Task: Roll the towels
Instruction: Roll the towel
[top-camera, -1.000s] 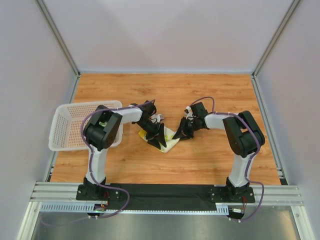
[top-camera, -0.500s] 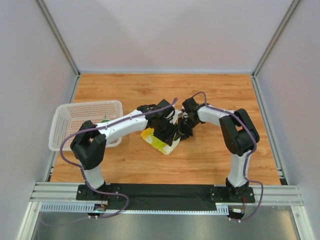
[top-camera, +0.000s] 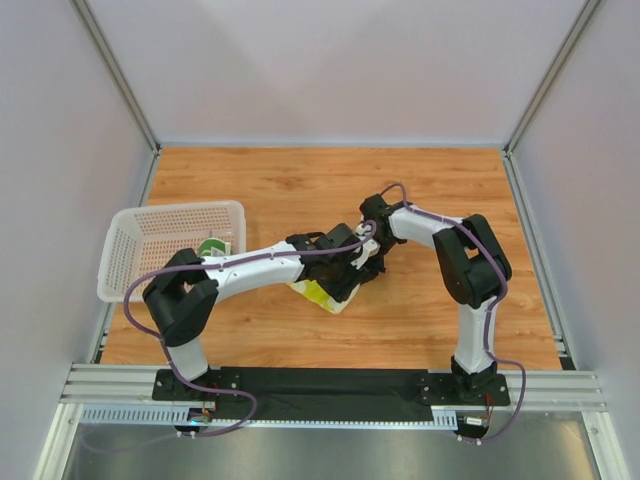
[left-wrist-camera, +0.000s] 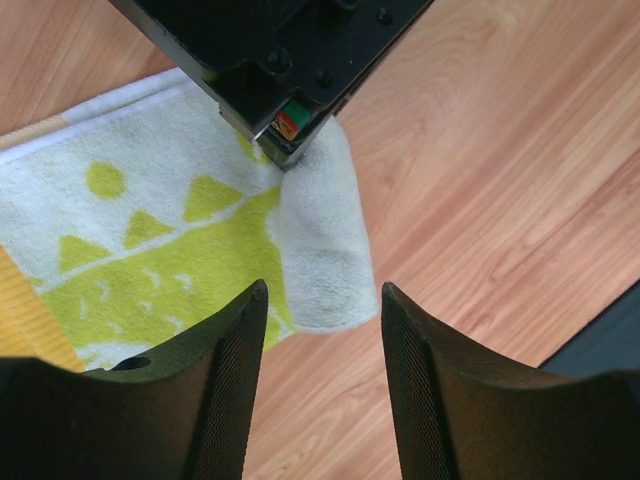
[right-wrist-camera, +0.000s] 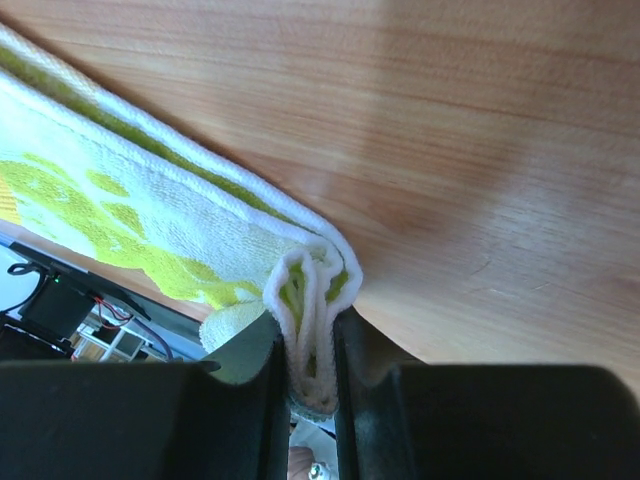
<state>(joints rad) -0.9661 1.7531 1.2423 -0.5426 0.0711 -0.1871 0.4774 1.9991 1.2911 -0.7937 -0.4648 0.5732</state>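
Progress seems partial: dark green towel (top-camera: 213, 246) sits in the basket (top-camera: 130, 262) at left, while the lime-yellow towel (top-camera: 322, 295) at centre lies mostly unrolled, its folded edge pinched by the right gripper (right-wrist-camera: 312, 350), left gripper (left-wrist-camera: 322, 300) open-jawed above it

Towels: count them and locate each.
2. The lime-yellow towel lies on the table, pinched by the right hand; the green towel sits in the basket, partly behind the left arm.

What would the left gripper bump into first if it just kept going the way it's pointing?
Most likely the folded white end of the lime-yellow towel, which lies between the open fingers of the left gripper. The right gripper pinches that same towel just beyond, though depth is hard to judge.
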